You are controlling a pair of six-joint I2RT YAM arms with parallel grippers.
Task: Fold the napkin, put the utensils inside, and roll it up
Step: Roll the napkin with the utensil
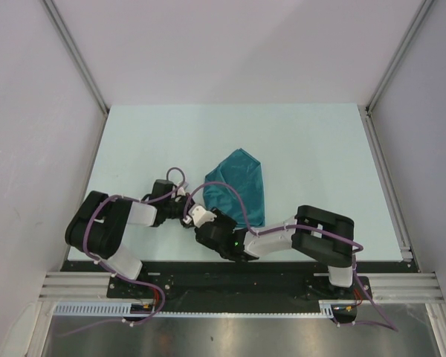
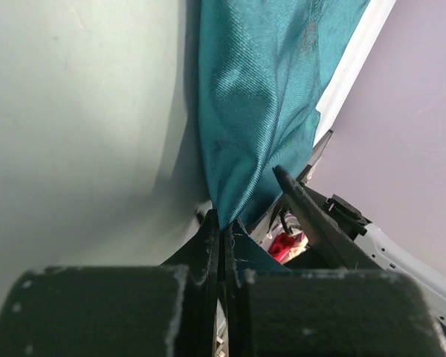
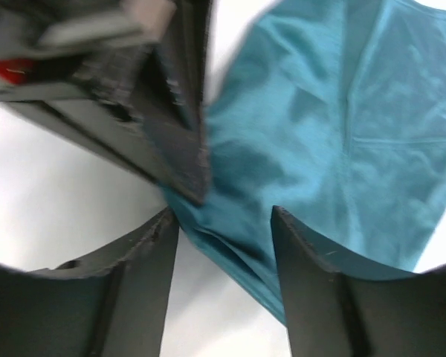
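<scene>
At the middle of the pale greenish-white table top we see the teal, slightly shiny cloth napkin, bunched into a rough wedge. Its narrow corner lies toward the far side and its broad end toward the arms.

The left gripper is at a near corner. In its wrist view the left gripper has its dark fingers pressed together on the napkin, and the cloth rises in a taut, creased fold from the pinch.

The right gripper sits just beside it, over the same corner. In the right wrist view its two dark fingers stand apart, with the edge of the napkin between them and not clamped. The left gripper reaches in from the upper left, gripping the cloth just ahead of them.
</scene>
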